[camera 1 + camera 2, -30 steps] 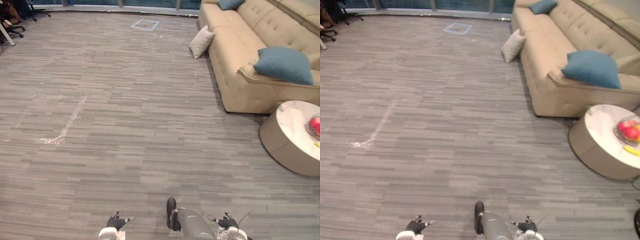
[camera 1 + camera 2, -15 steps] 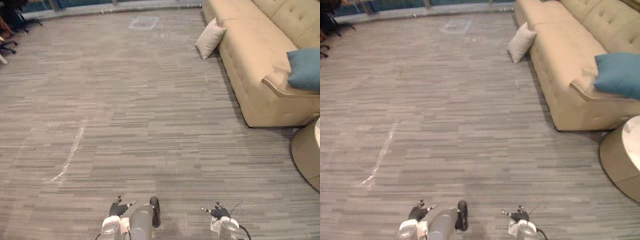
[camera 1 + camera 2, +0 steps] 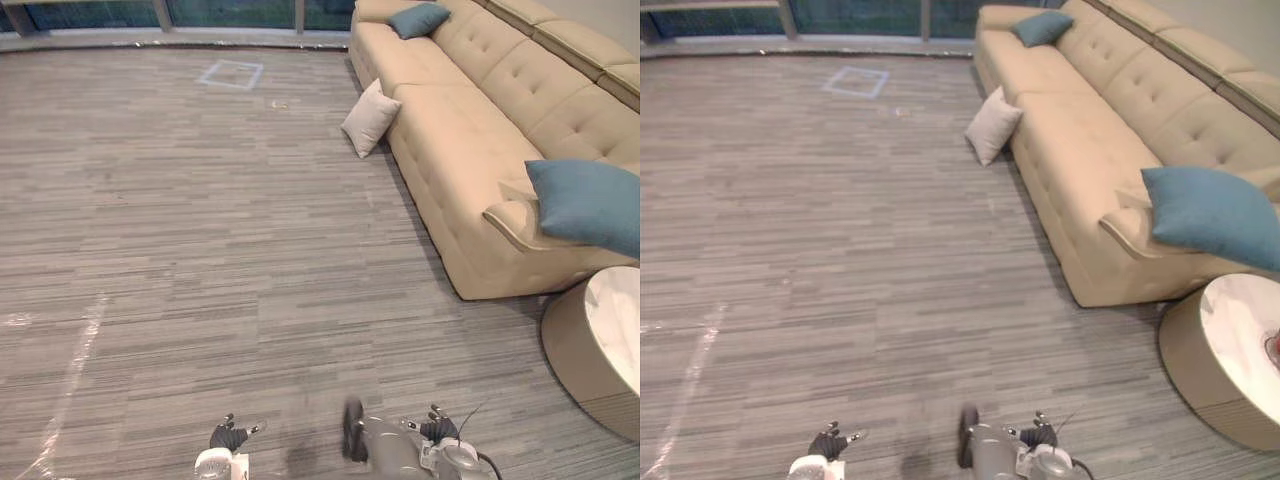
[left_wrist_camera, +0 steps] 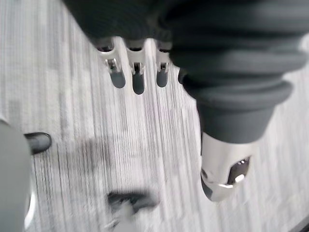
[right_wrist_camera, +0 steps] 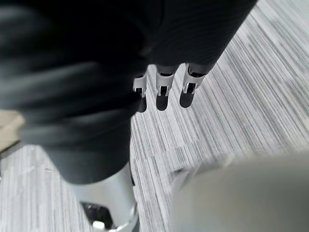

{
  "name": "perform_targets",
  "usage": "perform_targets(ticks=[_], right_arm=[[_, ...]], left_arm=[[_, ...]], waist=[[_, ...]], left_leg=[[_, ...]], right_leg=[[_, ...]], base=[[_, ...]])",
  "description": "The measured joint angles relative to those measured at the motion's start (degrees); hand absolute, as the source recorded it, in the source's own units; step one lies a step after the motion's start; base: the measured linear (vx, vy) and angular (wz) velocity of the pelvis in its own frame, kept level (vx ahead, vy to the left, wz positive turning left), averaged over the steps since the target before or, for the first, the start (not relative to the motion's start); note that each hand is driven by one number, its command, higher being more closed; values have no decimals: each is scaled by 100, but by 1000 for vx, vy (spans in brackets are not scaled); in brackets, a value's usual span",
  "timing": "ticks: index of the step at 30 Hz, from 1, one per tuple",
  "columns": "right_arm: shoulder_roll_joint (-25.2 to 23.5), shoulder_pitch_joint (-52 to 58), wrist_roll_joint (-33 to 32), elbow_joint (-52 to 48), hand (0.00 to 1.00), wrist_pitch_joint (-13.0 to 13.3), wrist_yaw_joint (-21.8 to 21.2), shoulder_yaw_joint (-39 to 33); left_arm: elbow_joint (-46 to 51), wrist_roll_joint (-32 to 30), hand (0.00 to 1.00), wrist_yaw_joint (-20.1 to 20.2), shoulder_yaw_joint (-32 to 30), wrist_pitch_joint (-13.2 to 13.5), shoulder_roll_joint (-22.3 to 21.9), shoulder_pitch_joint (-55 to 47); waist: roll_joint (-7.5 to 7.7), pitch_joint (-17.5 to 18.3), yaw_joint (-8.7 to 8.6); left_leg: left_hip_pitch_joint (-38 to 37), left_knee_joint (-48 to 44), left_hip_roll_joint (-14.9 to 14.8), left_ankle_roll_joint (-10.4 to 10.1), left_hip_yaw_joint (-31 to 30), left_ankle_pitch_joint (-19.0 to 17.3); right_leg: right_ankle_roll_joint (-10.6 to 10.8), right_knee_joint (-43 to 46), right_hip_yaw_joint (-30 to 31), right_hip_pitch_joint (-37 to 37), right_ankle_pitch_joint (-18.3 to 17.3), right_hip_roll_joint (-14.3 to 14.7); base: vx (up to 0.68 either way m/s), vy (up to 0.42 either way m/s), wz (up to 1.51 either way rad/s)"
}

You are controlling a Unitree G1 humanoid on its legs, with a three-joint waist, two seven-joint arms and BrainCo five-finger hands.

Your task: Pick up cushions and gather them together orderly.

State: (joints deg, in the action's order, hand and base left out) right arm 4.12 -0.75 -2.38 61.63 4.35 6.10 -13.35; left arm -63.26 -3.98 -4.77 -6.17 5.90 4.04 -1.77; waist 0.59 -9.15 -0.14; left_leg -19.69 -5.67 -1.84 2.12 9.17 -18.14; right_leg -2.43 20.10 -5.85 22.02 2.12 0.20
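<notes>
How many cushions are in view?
3: one teal fabric cushion at the beige sofa's far end, another at its near arm, a cream cushion on the floor. More possibly hidden.

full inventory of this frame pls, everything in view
sofa: 1, beige, along the right side
far blue cushion: 1, blue, on the sofa's far end
near blue cushion: 1, blue, on the sofa's near end, by the armrest
cream cushion: 1, off-white, on the floor, leaning on the sofa front
round table: 1, beige wall, pale top, near right
tape square: 1, pale blue, far floor
left hand: open, empty, low
right hand: open, empty, low
</notes>
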Motion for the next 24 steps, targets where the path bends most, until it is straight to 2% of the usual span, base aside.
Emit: perform_targets(ticks=[1,2,3,4,5,7,8,9,10,11,12,13,14,15,16,17,18,19,20,21,22,23,24], right_arm=[[-4,7,3,-12,0,-11,-1,-57],[-3,22,2,-45,0,-24,0,-172],[10,67,1,-126,0,-43,9,-201],[41,122,4,-219,0,-46,12,-158],[31,121,0,-224,0,-54,17,-106],[-74,132,0,-173,0,-95,10,-93],[-137,129,-1,-162,0,-100,11,-89],[-130,89,-1,-160,0,-98,12,-85],[-135,32,0,-152,0,-96,19,-32],[-131,-43,0,-151,0,-95,20,10],[-125,-82,4,-128,0,-95,23,46],[-101,-99,5,-60,0,-92,37,83],[-48,-124,12,60,0,-103,63,241],[-80,-170,17,140,0,-101,69,289],[-107,-197,24,232,0,-101,65,287],[-162,-184,26,229,0,-103,61,292],[-216,-188,31,232,0,-102,60,289],[-180,-68,54,232,0,-86,56,301],[-210,-66,143,262,0,-96,65,322],[-219,-43,249,262,0,-86,51,418],[-202,0,251,245,0,-83,40,433],[-168,7,251,243,0,-88,34,448],[-129,34,251,222,0,-77,32,460]], left_arm=[[19,-41,0,0,-110,-1,-45,-5],[27,-53,0,-3,-273,-2,-121,-13],[55,-49,0,-7,-418,-11,-208,-19],[122,-46,0,-7,-479,-8,-281,-27],[267,-44,0,-3,-556,0,-344,-64],[438,-35,0,-3,-534,4,-362,-135],[547,-28,0,-3,-498,7,-361,-152],[600,-3,0,-2,-451,16,-351,-154],[679,78,0,2,-352,63,-330,-158],[705,87,0,4,-336,96,-332,-159],[739,106,0,8,-336,117,-335,-158],[757,149,0,2,-332,124,-337,-159],[775,180,0,-10,-289,121,-321,-155],[758,182,0,-23,-287,122,-244,-131],[751,184,0,-25,-304,125,-193,-108],[757,194,0,-20,-403,136,-157,-107],[773,192,0,-18,-465,177,-79,-116],[733,188,0,-38,-449,179,-63,-160],[688,213,0,-21,-461,171,-21,-200],[610,195,0,-74,-445,119,112,-221],[511,183,0,-83,-387,90,224,-228],[414,184,0,-94,-386,41,249,-234],[331,184,0,-124,-384,-10,240,-312]], waist=[[-62,10,50],[-151,29,26],[-255,30,6],[-342,9,23],[-453,-34,71],[-439,-32,185],[-380,-29,289],[-363,-7,338],[-336,6,377],[-341,7,391],[-385,5,429],[-424,38,500],[-461,94,644],[-389,158,665],[-323,127,620],[-236,110,653],[-100,141,721],[-151,232,684],[-46,178,669],[120,128,616],[168,75,592],[183,56,586],[128,41,546]], left_leg=[[180,-460,-73,-16,-191,1],[569,-1490,-173,-162,-447,84],[984,-2557,-273,-559,-547,324],[1392,-3573,-439,-965,-546,717],[1824,-4622,-779,-848,-318,603],[2276,-5052,-924,-504,-25,180],[2586,-4845,-877,-328,187,-27],[2882,-4392,-760,-330,288,-110],[3251,-3281,-489,-357,299,-66],[3404,-2625,-381,-399,259,44],[3621,-1606,-294,-601,165,642],[3784,-1382,-306,-786,112,1045],[3916,-1342,-370,-833,222,1701],[3906,-1540,-271,-356,369,1490],[3884,-1762,-270,-157,521,1398],[3931,-2193,-301,48,644,1255],[4006,-2348,-164,63,743,1062],[3708,-1730,-180,50,646,1214],[3384,-1531,-20,76,626,1009],[2883,-1168,232,146,619,830],[2446,-961,364,178,621,729],[2131,-843,404,165,630,648],[1693,-647,404,187,674,535]], right_leg=[[-86,188,-49,-13,-196,13],[-103,353,-166,-131,-513,11],[-154,340,-239,-341,-709,48],[-200,240,-275,-603,-872,112],[-264,79,-277,-1063,-1079,268],[-313,-257,-253,-1810,-1264,309],[-299,-563,-161,-2234,-1319,284],[-261,-805,-98,-2478,-1325,219],[-162,-1070,21,-2740,-1417,55],[-103,-1161,108,-2840,-1484,-22],[-16,-1317,313,-3037,-1581,-94],[33,-1426,468,-3128,-1633,-137],[149,-1620,730,-3235,-1701,-207],[298,-1705,823,-3352,-1652,-407],[355,-1746,939,-3429,-1528,-510],[519,-1578,1112,-3441,-1329,-612],[605,-1098,1263,-3319,-1299,-713],[901,-334,1281,-3043,-1360,-606],[1185,695,1288,-2713,-1331,-673],[1544,2027,1217,-2195,-762,-864],[1275,2998,1116,-1811,-876,-948],[931,3323,921,-1615,-1222,-977],[686,3337,562,-1359,-1609,-949]], base=[[601,-196,1],[591,-212,17],[722,-208,26],[753,-144,27],[631,-70,21],[549,-36,3],[554,-9,-20],[580,58,-34],[563,89,-35],[571,150,-47],[420,145,-54],[574,239,-89],[633,307,-89],[678,320,-75],[793,411,-45],[616,329,-35],[520,332,-37],[299,219,-31],[403,245,-14],[549,250,-2],[505,183,6],[525,159,-3],[538,141,-7]])
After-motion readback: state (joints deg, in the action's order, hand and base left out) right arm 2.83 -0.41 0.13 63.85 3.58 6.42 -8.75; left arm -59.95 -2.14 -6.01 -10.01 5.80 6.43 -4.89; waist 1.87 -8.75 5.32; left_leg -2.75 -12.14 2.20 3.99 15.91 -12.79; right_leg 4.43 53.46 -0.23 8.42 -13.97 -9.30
